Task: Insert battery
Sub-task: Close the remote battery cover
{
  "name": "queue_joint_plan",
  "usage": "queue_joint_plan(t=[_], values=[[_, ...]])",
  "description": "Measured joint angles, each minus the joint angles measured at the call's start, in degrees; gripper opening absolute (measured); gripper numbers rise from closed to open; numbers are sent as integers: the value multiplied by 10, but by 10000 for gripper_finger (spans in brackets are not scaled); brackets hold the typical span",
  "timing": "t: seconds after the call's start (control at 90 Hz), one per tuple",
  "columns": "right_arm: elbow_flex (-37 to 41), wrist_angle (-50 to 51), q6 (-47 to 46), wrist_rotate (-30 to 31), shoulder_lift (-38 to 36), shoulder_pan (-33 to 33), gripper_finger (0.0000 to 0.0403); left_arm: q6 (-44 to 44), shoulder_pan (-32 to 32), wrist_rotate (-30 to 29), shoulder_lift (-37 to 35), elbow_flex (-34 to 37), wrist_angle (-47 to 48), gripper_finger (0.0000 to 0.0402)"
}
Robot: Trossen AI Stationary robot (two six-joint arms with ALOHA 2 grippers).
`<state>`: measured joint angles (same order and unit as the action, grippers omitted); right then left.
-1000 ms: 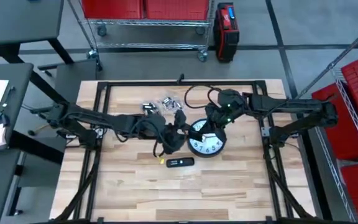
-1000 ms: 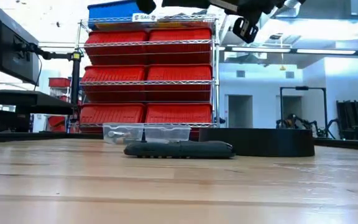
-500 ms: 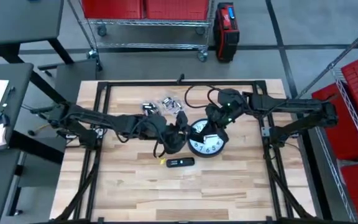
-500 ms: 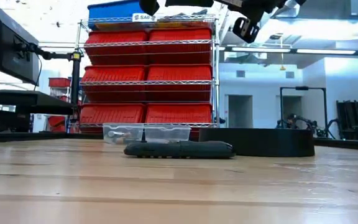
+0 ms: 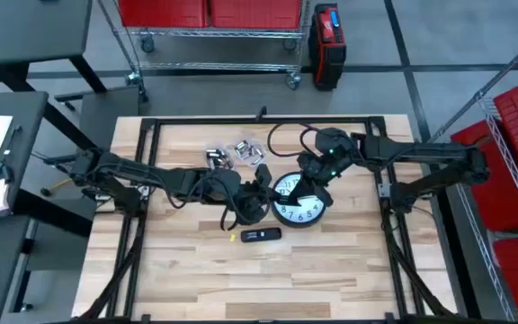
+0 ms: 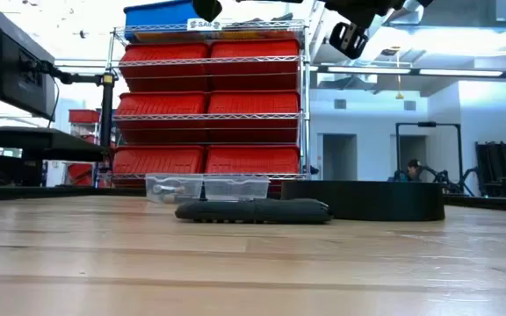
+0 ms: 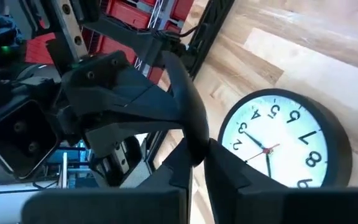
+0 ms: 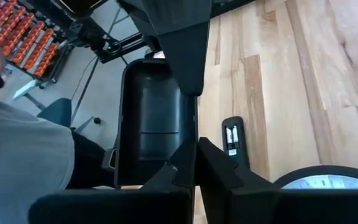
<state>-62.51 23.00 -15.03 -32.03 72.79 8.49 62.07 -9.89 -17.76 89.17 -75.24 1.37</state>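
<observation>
Starting at the left edge of the desk (image 5: 178,270): the left arm reaches in along the desk's middle, and the left gripper (image 5: 257,187) hangs in the air over the centre, just left of the clock (image 5: 298,200). In its wrist view the fingers (image 7: 191,124) look pinched together around a dark curved piece, but I honestly can't tell what that is or whether it counts as a real grip.

Behind it, toward the far edge, sit a couple of clear bags (image 5: 236,150) of small parts. Nearer the front edge there's the remote (image 5: 261,235), lying flat with its long axis running left-right across the desk, a small yellow bit (image 5: 233,237) just off its left end. The right wrist view shows its battery bay (image 8: 231,138) with what look like two cells in it.

Further right, the right gripper (image 5: 317,173) is up over the clock's far rim, with nothing to be seen between its closed fingers.

So for the next move: the remote lies toward the front edge from both grippers, a bit closer to the left one I'd say, and whatever goes in has to line up with that left-right axis.
</observation>
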Motion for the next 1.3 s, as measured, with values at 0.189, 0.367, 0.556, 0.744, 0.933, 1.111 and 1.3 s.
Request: queue_joint_plan(t=[0.189,0.367,0.556,0.744,0.933,1.111,1.3], values=[[0,-1,-43,7,-2,16,11,-52,-1,-13,-6,0,23,3],[0,1,-46,7,-28,50,71,-122,-1,-16,-35,0,43,0],[0,6,-18,28,-74,98,140,-305,-1,-16,-96,0,115,0],[0,35,-1,64,-112,105,172,-591,6,-2,-185,16,236,0],[13,41,-4,112,-113,57,169,-780,-3,26,-284,162,162,0],[98,-68,-66,150,-117,-1,157,-942,-22,26,-350,359,-101,0],[224,-245,-173,228,-110,-80,148,-1093,-58,26,-317,484,-263,0]])
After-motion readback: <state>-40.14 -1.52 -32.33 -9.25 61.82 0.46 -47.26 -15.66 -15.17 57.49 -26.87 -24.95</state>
